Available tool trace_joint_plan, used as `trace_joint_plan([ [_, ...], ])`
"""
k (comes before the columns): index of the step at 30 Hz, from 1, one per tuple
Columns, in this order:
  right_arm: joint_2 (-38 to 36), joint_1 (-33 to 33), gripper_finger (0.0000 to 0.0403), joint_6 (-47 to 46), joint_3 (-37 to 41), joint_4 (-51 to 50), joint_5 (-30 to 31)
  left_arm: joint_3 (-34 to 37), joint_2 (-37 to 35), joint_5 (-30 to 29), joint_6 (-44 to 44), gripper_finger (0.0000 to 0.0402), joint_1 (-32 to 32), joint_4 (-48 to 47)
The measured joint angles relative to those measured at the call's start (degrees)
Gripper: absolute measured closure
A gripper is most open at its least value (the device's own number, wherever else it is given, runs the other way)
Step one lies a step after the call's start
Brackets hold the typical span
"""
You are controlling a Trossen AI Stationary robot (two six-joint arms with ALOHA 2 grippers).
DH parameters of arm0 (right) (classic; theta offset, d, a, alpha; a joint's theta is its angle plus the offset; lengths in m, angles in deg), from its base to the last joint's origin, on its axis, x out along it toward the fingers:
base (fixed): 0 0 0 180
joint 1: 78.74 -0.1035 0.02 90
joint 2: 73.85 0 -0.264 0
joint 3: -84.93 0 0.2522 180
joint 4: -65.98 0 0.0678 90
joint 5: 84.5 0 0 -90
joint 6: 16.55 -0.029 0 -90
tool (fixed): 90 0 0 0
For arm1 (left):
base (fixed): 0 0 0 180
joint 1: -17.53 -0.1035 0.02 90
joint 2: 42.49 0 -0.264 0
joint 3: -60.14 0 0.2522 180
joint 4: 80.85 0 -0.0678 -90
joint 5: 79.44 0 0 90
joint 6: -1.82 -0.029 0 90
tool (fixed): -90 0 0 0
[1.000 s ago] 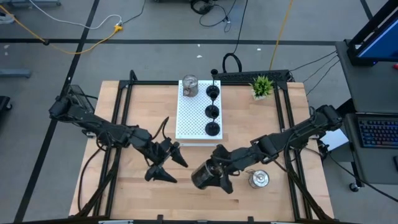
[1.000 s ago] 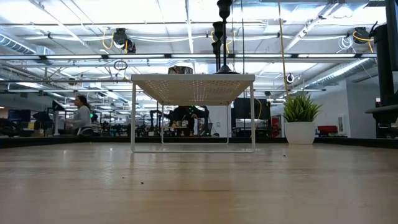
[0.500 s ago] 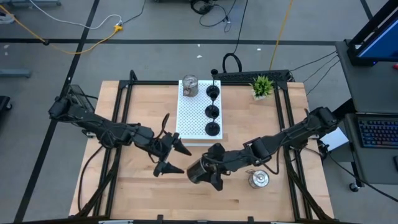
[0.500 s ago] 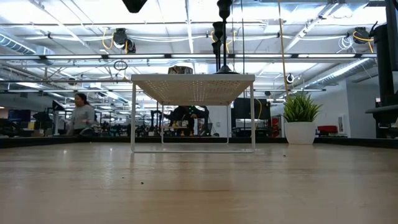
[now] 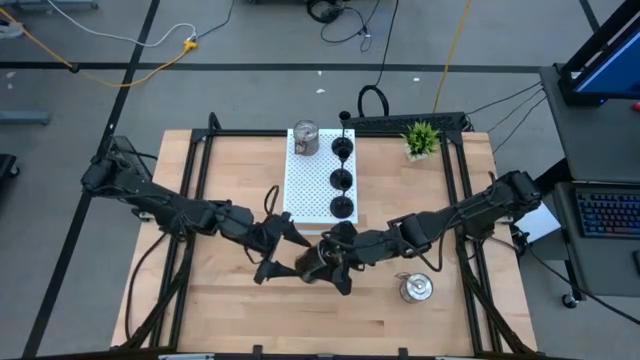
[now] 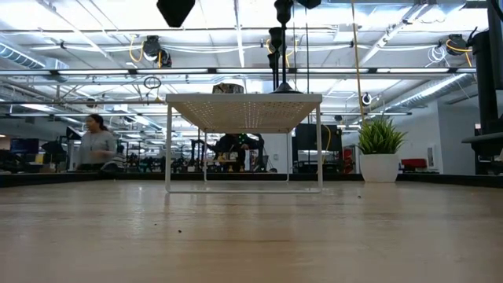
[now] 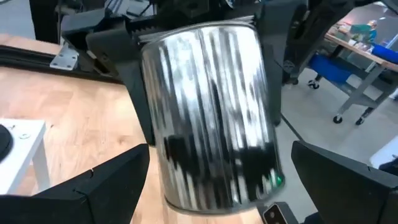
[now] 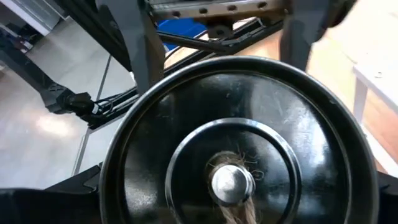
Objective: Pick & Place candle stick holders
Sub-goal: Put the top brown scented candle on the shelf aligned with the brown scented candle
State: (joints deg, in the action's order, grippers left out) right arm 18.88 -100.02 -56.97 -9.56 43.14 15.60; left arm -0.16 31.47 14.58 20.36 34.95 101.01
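My right gripper (image 5: 325,266) is shut on a shiny silver candle stick holder (image 5: 308,266), held in the air over the table's near middle. My left gripper (image 5: 282,256) is open. Its two fingers (image 7: 81,186) stand wide on either side of that holder (image 7: 211,118) without touching it. Three black holders (image 5: 341,180) and one silver one (image 5: 305,138) stand on a white perforated rack (image 5: 305,190). Another silver holder (image 5: 416,288) stands on the table at the near right. My right gripper pinches the silver holder by its side wall (image 7: 155,62), one finger on each side, at the end nearer my wrist. The fingers come roughly level from the table's right. The holder lies along them, one round end (image 8: 236,180) facing my wrist, lifted clear of the table.
A small green potted plant (image 5: 422,138) stands at the table's far right. The rack stands on thin legs (image 6: 168,149) with a gap beneath it. Black frame rails (image 5: 195,170) run along both sides of the table. A person (image 6: 96,145) moves in the room behind.
My right gripper has carried the silver holder toward the table's left and a little farther away. My left gripper has moved toward the table's right and rolled. Its open fingers now stand around the holder.
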Motion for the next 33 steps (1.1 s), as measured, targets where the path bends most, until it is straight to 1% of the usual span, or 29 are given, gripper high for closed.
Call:
trace_joint_plan([
  [4,0.02,-0.04,0.0054,0.64,0.07,-0.1,0.22,0.01,1.8,0.43,3.31,0.0002,-0.33,0.01],
  [6,0.0,0.28,0.0054,0.64,0.07,-0.19,0.24,0.01,2.59,0.43,5.15,0.0002,-0.52,1.52],
  [12,0.0,1.08,0.0054,0.62,0.04,0.1,0.3,0.01,3.65,-0.01,10.18,0.0002,-0.61,2.6],
  [17,-0.04,1.92,0.0054,0.59,0.04,0.46,-0.37,0.06,3.68,0.16,12.96,0.0002,-0.46,4.09],
  [21,-0.04,2.41,0.0054,0.59,0.02,0.42,-1.38,0.0,3.68,-0.13,13.49,0.0002,-0.46,3.96],
  [24,0.5,2.77,0.0054,0.57,-0.01,0.97,-1.56,-1.37,3.68,-1.26,13.21,0.0002,-0.42,1.48],
  [28,1.99,3.29,0.0054,-0.2,-0.02,2.68,-4.05,-3.33,3.77,-0.93,11.71,0.0002,-0.68,-2.86],
  [33,3.42,4.08,0.0054,-0.48,-0.02,4.1,-5.77,-4.41,3.77,-1.06,13.51,0.0002,-0.66,-7.93],
])
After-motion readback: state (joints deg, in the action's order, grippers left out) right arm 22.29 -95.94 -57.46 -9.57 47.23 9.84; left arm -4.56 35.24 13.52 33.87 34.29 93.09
